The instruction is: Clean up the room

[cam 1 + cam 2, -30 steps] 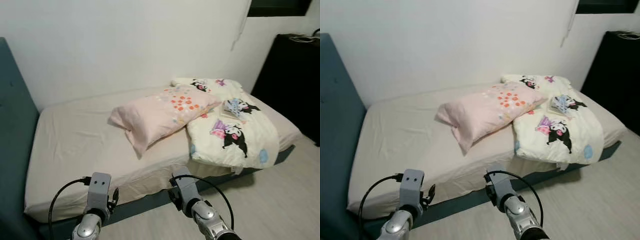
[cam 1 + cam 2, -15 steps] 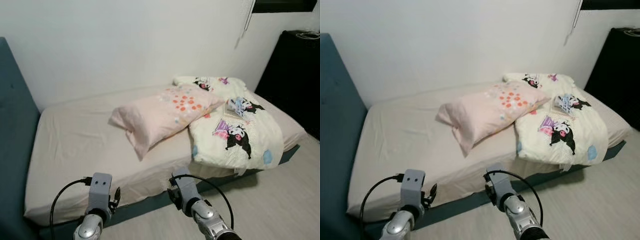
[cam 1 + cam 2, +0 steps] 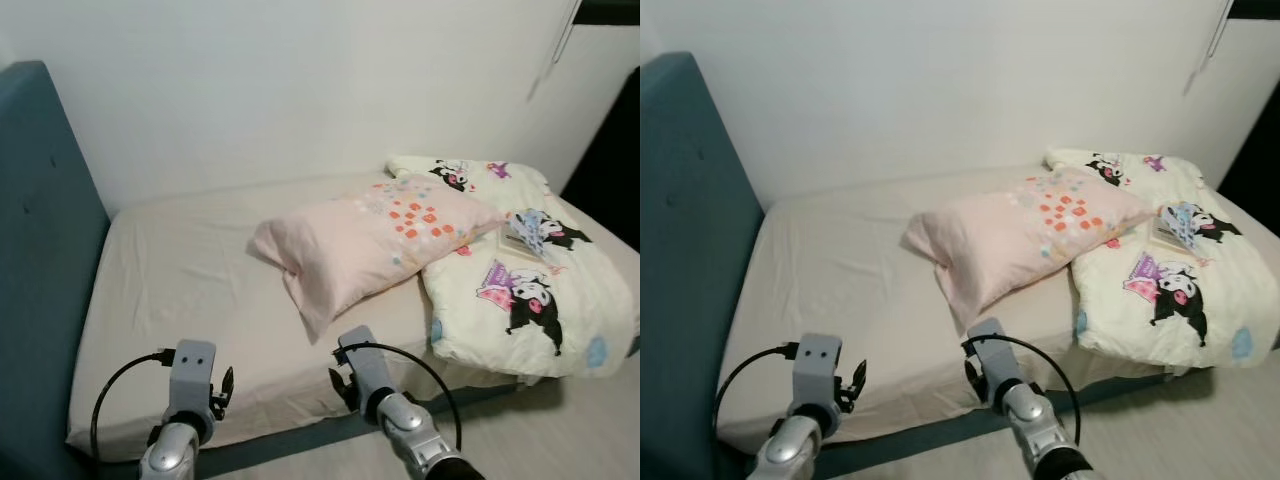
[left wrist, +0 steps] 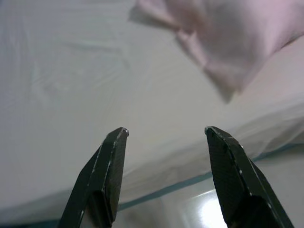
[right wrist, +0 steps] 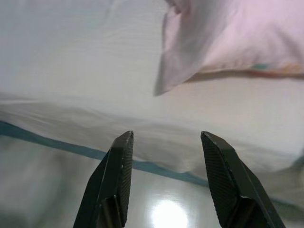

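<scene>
A pink pillow (image 3: 375, 235) with orange squares lies askew across the middle of the bed's beige sheet (image 3: 180, 280). At the bed's right end a folded cream quilt (image 3: 530, 290) with cartoon prints hangs over the near edge. A small book (image 3: 525, 240) rests on top of it. Both arms are held low in front of the bed's near edge. My left gripper (image 4: 166, 130) is open and empty, pointing at the sheet below the pillow (image 4: 223, 38). My right gripper (image 5: 166, 135) is also open and empty, facing the pillow's near corner (image 5: 190, 61) over the mattress edge.
A tall teal headboard (image 3: 45, 250) closes off the bed's left end, and a white wall runs behind. A dark cabinet (image 3: 615, 150) stands at the far right. Pale floor (image 3: 560, 430) lies between me and the bed's teal base. A cord (image 3: 550, 55) hangs down the wall.
The camera has swung left and a little closer, so the bed, pillow and quilt sit further right in view. Both arms hold the same pose, and nothing on the bed moved.
</scene>
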